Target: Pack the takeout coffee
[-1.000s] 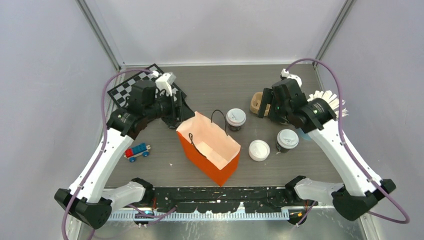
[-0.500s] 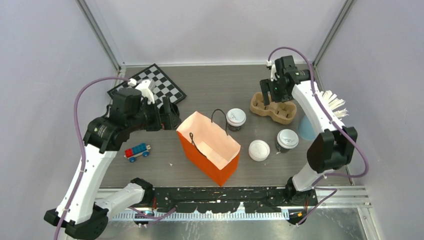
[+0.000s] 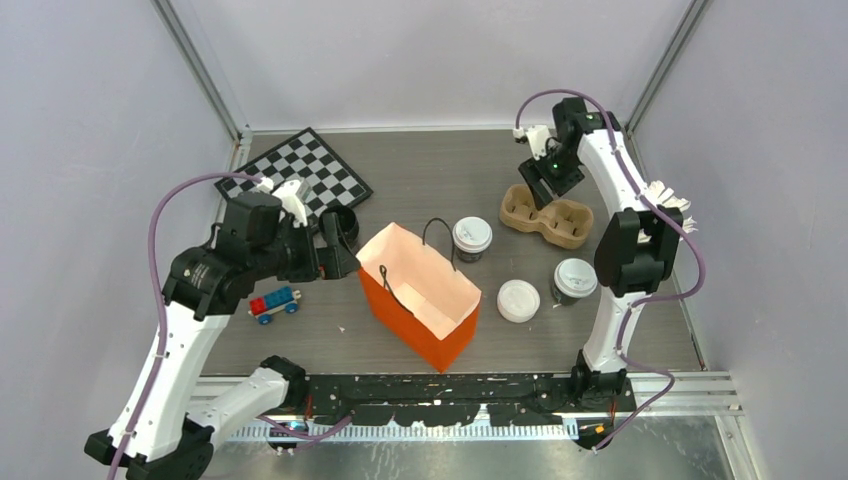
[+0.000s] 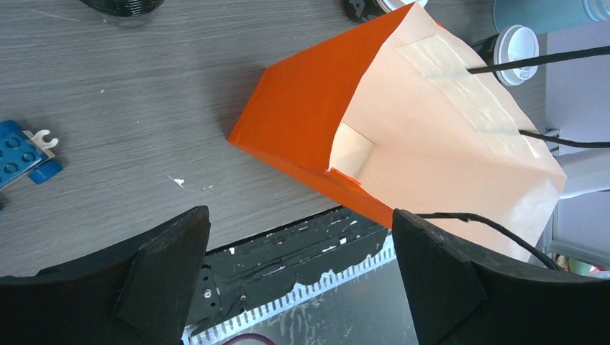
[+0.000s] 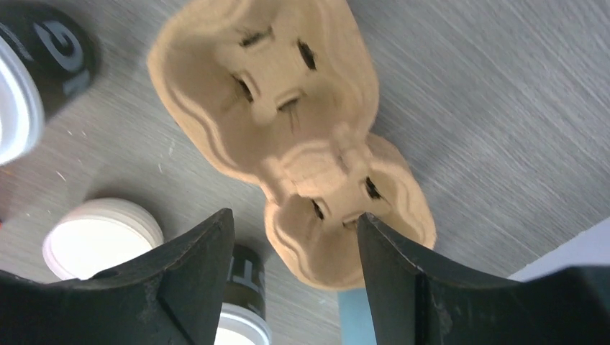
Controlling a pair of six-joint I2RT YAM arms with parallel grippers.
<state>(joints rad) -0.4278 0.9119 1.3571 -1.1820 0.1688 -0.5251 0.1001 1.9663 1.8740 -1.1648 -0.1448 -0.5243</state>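
— What do you get from overhead?
— The left gripper (image 3: pixel 338 255) is spread wide and empty, just left of the orange paper bag (image 3: pixel 418 300), which stands with its mouth open. The takeout coffee (image 3: pixel 472 238) is past the bag from that gripper, close by the bag's black handle. A second lidded cup (image 3: pixel 575 280) stands further right, and a loose white lid (image 3: pixel 518 300) lies between it and the bag.
— And the other arm?
— The right gripper (image 3: pixel 540 190) hangs over the far end of the cardboard cup carrier (image 3: pixel 555 218). Both coffees sit on the near side of it, apart from it.
— Left wrist camera?
— The fingers (image 4: pixel 165 273) are far apart with nothing between them. The bag lies ahead and to the right. Both lidded coffee cups show beyond it. A blue toy block (image 4: pixel 18 154) is off to the left.
— Right wrist camera?
— The jaws are parted and grip nothing I can see. The carrier is straight below, with its nearer pocket between the fingers (image 5: pixel 194 280). The takeout coffee is far left, the loose lid is low left, and the second cup is just beside the left finger.
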